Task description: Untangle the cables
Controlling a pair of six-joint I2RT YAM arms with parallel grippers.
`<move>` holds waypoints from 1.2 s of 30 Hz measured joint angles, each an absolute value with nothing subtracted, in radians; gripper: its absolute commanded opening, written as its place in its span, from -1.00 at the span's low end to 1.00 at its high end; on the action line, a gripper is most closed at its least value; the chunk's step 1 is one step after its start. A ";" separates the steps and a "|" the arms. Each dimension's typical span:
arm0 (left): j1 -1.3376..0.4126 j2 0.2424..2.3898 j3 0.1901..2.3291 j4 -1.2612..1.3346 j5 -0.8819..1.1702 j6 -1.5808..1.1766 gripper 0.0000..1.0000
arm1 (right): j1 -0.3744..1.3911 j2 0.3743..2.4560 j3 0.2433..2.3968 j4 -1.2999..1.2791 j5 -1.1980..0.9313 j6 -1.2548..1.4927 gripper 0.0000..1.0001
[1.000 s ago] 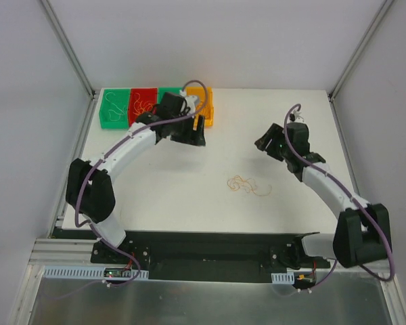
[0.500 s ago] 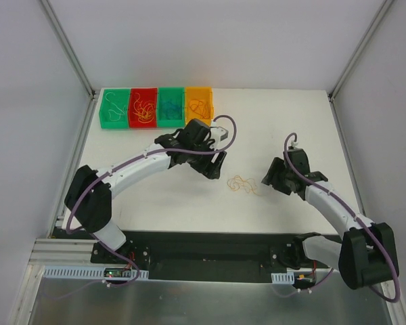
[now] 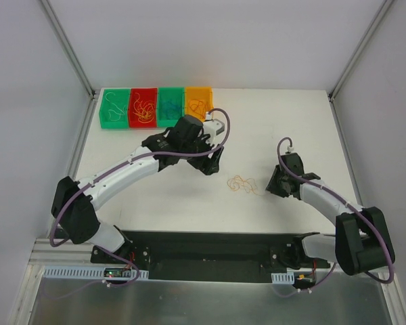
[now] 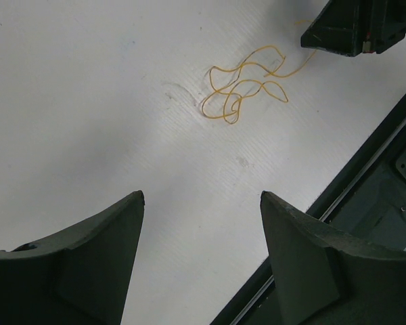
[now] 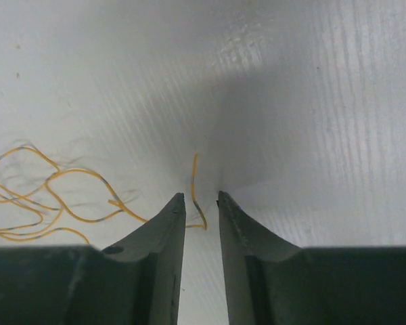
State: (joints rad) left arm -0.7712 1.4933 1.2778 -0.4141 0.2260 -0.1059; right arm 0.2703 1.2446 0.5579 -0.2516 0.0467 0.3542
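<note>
A small tangle of thin orange-yellow cables (image 3: 242,184) lies loose on the white table, right of centre. In the left wrist view the cables (image 4: 243,91) lie ahead of my left gripper (image 4: 201,196), which hovers open and empty; from above, the left gripper (image 3: 213,162) is up and left of the tangle. My right gripper (image 3: 271,184) is low at the tangle's right side. In the right wrist view its jaws stand narrowly apart (image 5: 201,196) around one free cable end (image 5: 195,179), with the rest of the cables (image 5: 47,196) to the left. The wire is not pinched.
Four small bins stand in a row at the back left: green (image 3: 103,115), red (image 3: 131,118), teal (image 3: 160,115) and orange (image 3: 188,112), each holding cables. The black rail (image 4: 365,176) runs along the table's near edge. Grey walls close in both sides.
My left arm has swung from the bins towards the table's centre. My right arm has come down and towards the near edge to the tangle, and its jaws have narrowed around a cable end.
</note>
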 measured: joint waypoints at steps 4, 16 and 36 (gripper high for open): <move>-0.771 1.462 1.260 -0.386 0.234 -0.091 0.39 | 0.303 1.235 0.559 -0.235 0.046 0.330 -0.99; -0.739 1.232 1.054 -0.124 0.474 -0.084 0.33 | 0.410 0.849 0.730 -0.258 -0.143 0.198 -0.99; -0.738 1.141 0.815 0.257 0.607 -0.101 0.47 | 0.511 0.853 0.922 -0.247 -0.456 0.402 -0.99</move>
State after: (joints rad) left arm -0.7383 1.1408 0.8150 0.2569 0.6075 -0.1009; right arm 0.5114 0.8528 0.9218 -0.2470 -0.4561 0.4023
